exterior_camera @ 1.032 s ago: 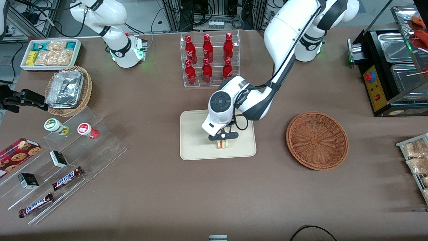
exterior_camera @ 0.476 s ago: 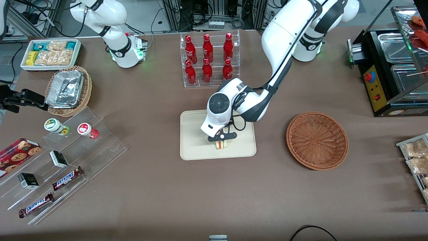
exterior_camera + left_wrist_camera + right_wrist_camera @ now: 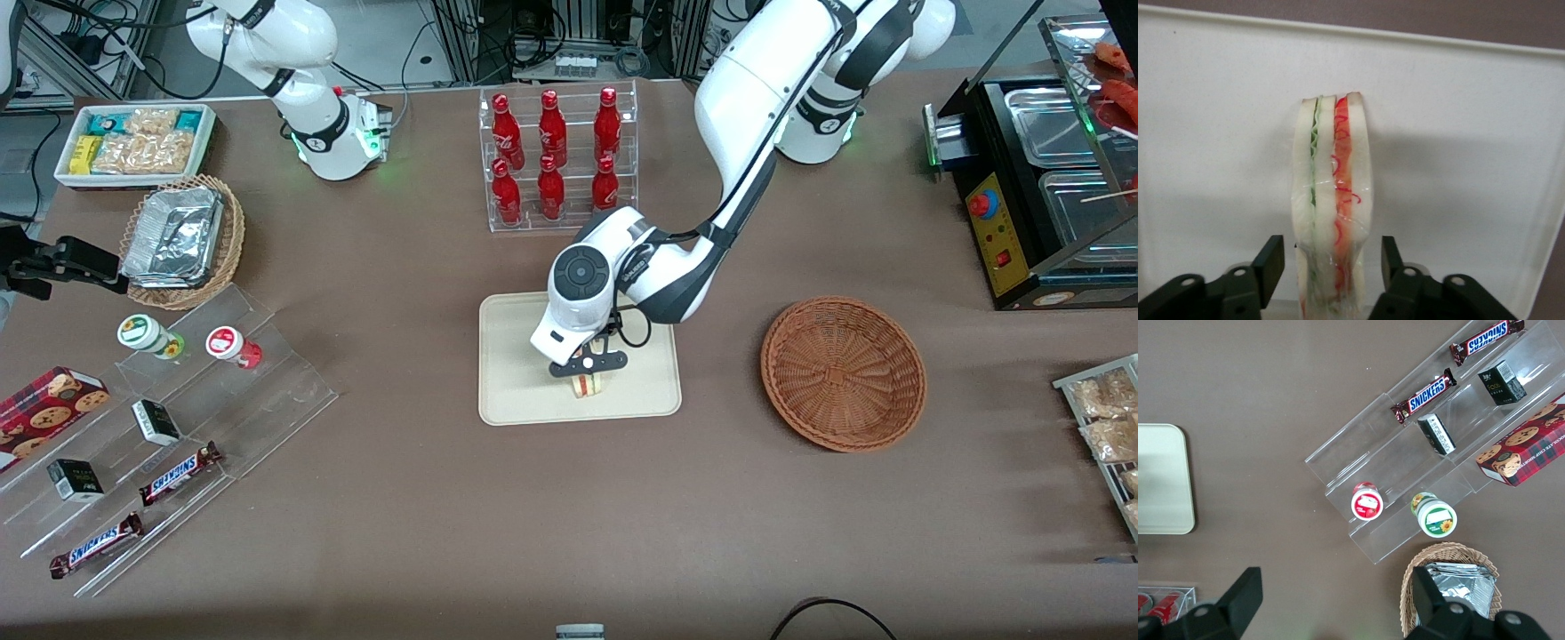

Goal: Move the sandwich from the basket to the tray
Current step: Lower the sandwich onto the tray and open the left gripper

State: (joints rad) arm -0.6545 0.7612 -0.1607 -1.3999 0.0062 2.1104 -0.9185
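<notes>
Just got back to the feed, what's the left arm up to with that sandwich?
The left arm's claw is down over the tray, its fingers open either side of the sandwich, which stands on its edge on the tray. The basket, toward the working arm's end of the table, has nothing in it.

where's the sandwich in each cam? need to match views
Front view: sandwich stands on the tray, under the gripper.
Left wrist view: sandwich upright on its edge between the open fingers, with gaps on both sides.
Right wrist view: not visible; only a tray end shows.
Shared landmark: the tray.
</notes>
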